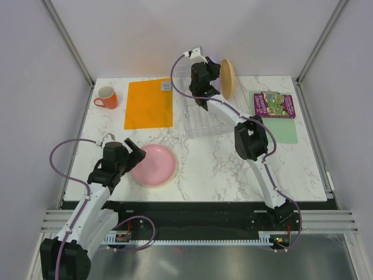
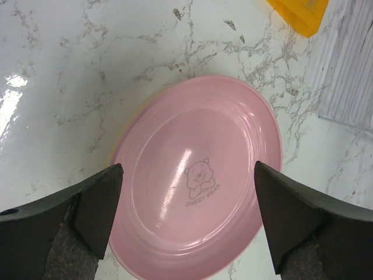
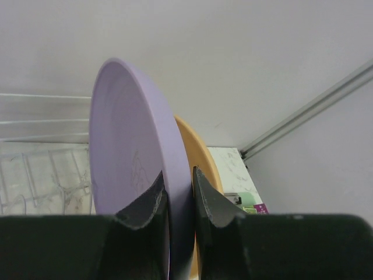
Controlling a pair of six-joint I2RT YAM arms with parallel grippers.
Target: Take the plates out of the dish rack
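The pink plate [image 1: 154,165] lies flat on the table, on top of a yellow-orange plate whose rim [image 2: 118,140] just shows at its left. My left gripper [image 1: 137,155] is open and empty, just above the pink plate's [image 2: 195,175] left edge, one finger to each side. My right gripper [image 3: 178,186] is shut on the rim of the purple plate [image 3: 125,163], which stands upright at the far end of the clear dish rack [image 1: 204,116]. The tan-orange plate [image 1: 227,77] stands upright right behind it, also in the right wrist view [image 3: 204,160].
An orange mat [image 1: 149,103] lies left of the rack, with an orange mug [image 1: 106,97] beyond it. A purple book [image 1: 274,105] lies on a green mat [image 1: 282,133] at the right. The rack's wire dividers [image 3: 46,175] show below the purple plate.
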